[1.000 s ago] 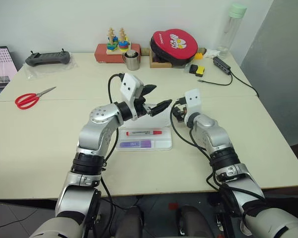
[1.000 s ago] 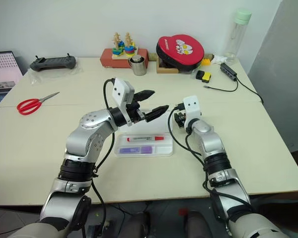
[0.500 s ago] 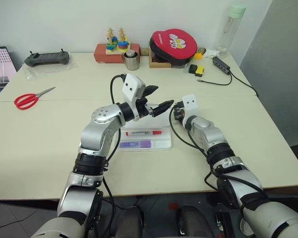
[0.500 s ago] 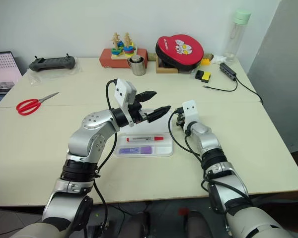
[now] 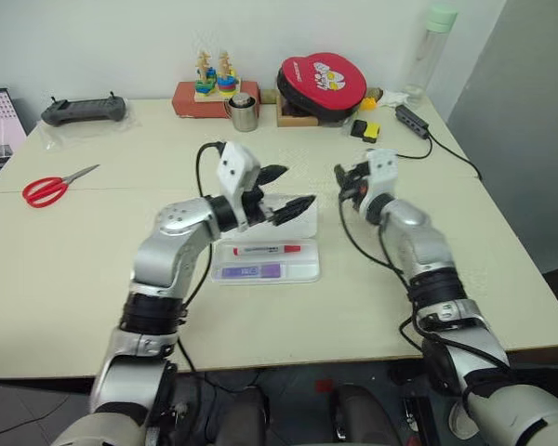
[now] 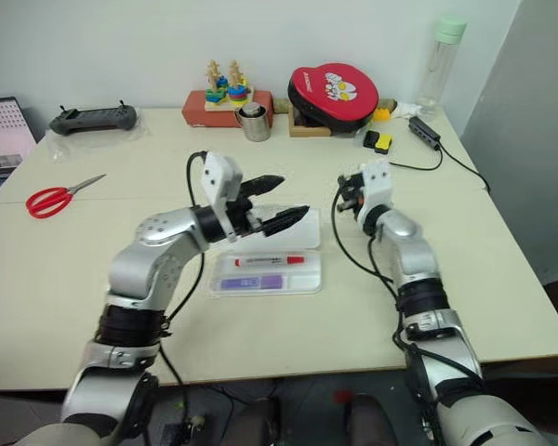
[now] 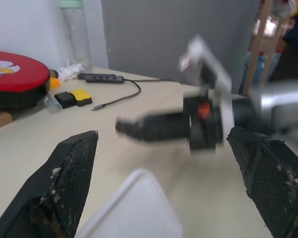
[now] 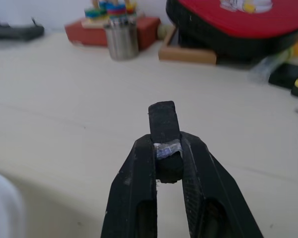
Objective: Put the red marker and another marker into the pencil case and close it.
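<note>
Two markers lie in the open pencil case (image 5: 302,271): the red marker (image 5: 267,249) (white barrel) behind the lavender marker (image 5: 251,271). Since earlier, the right gripper (image 8: 165,148) has risen, clenched on a small dark cylinder (image 8: 165,130). The left gripper (image 5: 284,190) hovers spread above.

On the table (image 5: 65,269): 1 case (image 5: 302,270), open, just below the left gripper (image 5: 281,192), holding 2 markers: 1 red marker (image 5: 268,249) and 1 purple marker (image 5: 252,271) beside it.

2 grippers: the left one, and the right gripper (image 8: 165,148) with 1 small dark cylinder (image 8: 164,130) between its fingers.

Well left of the left gripper: 1 scissors (image 5: 49,188) and 1 controller (image 5: 74,110).

Beyond both grippers: 1 steel cup (image 5: 243,114), 1 stacking toy (image 5: 214,82), 1 red round pouch (image 5: 323,82), 1 bottle (image 5: 430,46), 1 hub (image 5: 414,119) with cable.
</note>
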